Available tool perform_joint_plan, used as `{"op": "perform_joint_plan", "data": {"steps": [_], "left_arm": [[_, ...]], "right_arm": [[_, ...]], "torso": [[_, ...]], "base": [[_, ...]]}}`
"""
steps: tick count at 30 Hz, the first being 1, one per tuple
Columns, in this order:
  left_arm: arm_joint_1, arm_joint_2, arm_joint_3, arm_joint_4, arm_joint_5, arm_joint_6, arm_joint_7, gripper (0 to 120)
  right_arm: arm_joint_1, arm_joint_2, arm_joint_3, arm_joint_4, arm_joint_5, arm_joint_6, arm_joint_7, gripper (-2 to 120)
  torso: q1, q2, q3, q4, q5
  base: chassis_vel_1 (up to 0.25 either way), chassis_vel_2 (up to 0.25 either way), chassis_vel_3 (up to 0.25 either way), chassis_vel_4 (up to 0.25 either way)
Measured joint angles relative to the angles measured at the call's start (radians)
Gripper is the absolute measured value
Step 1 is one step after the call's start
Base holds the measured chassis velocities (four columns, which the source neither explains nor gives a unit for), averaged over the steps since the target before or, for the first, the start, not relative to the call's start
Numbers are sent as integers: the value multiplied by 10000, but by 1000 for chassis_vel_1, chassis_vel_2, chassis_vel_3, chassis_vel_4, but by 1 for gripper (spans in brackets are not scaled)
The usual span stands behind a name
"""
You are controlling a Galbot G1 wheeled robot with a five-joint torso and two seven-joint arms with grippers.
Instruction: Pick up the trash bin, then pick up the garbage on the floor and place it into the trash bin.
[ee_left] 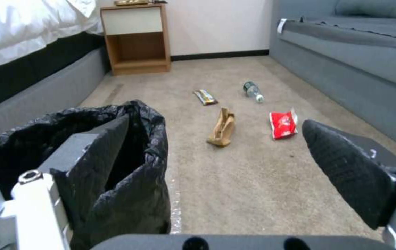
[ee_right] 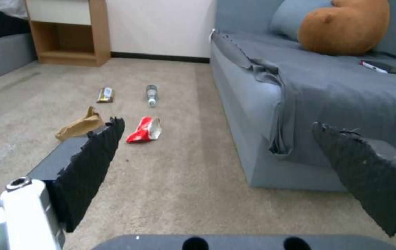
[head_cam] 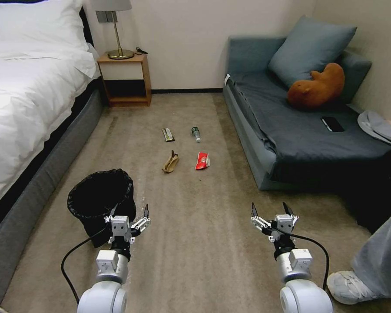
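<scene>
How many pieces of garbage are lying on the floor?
4, in two rows on the carpet: bar wrapper and small bottle farther off; brown paper bag and red wrapper nearer. None looks hidden.

The head view looks down and forward over the carpet (head_cam: 204, 243) from high up, taking in both arms. Each wrist view sits low, just behind its own fingers, facing forward along the floor toward the far wall. All three share the garbage (head_cam: 184, 148) (ee_left: 249, 111) (ee_right: 124, 114) mid-carpet and the nightstand (head_cam: 125, 78) (ee_left: 135, 38) (ee_right: 68, 31).
</scene>
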Motion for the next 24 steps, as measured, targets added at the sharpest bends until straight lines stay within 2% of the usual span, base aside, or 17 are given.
{"op": "perform_joint_plan", "data": {"steps": [24], "left_arm": [[0,0,0,0,0,0,0,100]], "right_arm": [[0,0,-1,0,0,0,0,100]], "torso": [[0,0,0,0,0]], "base": [[0,0,0,0]]}}
